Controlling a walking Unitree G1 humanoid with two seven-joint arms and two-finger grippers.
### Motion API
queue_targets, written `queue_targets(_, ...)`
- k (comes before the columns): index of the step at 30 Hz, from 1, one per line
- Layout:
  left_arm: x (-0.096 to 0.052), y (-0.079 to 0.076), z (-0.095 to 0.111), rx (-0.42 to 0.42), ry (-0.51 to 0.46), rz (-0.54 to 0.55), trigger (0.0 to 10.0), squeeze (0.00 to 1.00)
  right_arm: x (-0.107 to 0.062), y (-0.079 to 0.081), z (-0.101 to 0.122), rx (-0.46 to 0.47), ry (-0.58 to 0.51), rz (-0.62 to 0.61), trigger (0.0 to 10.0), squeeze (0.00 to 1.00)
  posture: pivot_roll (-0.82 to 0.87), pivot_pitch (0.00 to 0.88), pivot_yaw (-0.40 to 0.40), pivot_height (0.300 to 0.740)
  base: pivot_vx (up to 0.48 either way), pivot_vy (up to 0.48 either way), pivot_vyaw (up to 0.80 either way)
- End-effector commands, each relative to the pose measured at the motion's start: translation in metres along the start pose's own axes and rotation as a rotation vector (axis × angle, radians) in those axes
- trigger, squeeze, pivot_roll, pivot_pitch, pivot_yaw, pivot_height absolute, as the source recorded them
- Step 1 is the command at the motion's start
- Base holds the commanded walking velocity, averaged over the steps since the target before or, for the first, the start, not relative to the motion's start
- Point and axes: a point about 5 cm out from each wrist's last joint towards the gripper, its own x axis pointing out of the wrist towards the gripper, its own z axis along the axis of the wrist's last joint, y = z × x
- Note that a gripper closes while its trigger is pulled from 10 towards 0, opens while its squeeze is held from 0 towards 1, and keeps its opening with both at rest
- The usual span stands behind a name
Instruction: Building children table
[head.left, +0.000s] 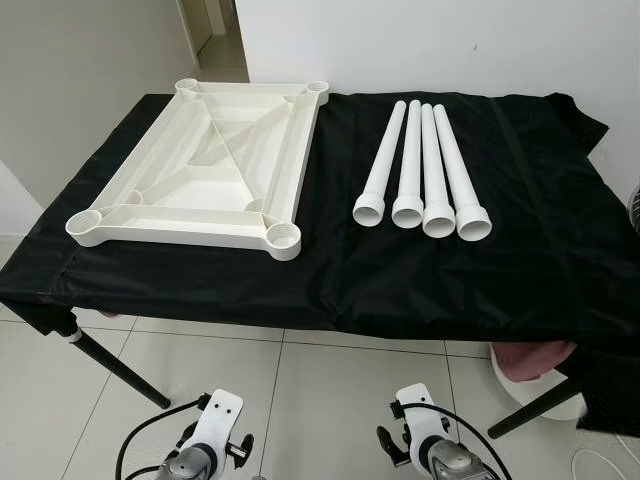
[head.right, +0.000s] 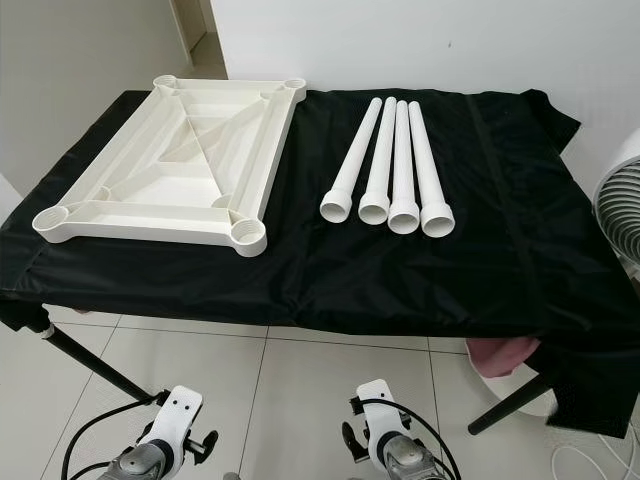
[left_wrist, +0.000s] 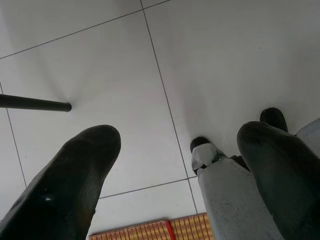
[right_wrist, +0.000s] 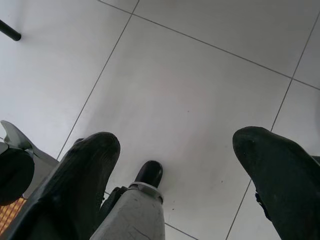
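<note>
Left eye view, one tabletop (head.left: 200, 165), four legs (head.left: 422, 170)

Head eyes overlook table (head.left: 400, 270); wrists face floor (left_wrist: 225, 60).

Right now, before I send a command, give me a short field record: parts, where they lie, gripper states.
tabletop: white tabletop, upside down, robot's left side of the black cloth
legs: four white legs, side by side, right of tabletop, none fitted
left gripper: open, hanging over the floor tiles
right gripper: open, hanging over floor
</note>
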Motion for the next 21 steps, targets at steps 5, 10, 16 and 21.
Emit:
queue_targets(5,0.000,-0.006,0.000,0.024,-0.007,-0.075,10.0,0.00,0.001,0.003,0.002,-0.014,-0.012,0.015,10.0,0.00,-0.06,0.000,0.078,0.740,0.000,0.000,0.00)
queue_targets(10,0.002,-0.012,0.010,0.053,-0.058,-0.116,10.0,0.00,0.003,0.006,0.009,-0.025,-0.044,0.040,10.0,0.00,-0.06,0.000,0.076,0.740,0.000,0.000,0.00)
queue_targets(16,0.004,-0.025,0.033,0.107,-0.191,-0.243,10.0,0.00,0.005,0.018,0.022,-0.096,-0.122,0.146,10.0,0.00,-0.06,0.019,0.070,0.740,0.000,0.000,0.00)
queue_targets(21,0.002,-0.035,0.053,0.156,-0.310,-0.374,10.0,0.00,0.004,0.026,0.037,-0.157,-0.229,0.265,10.0,0.00,-0.05,0.040,0.054,0.740,0.000,0.000,0.00)
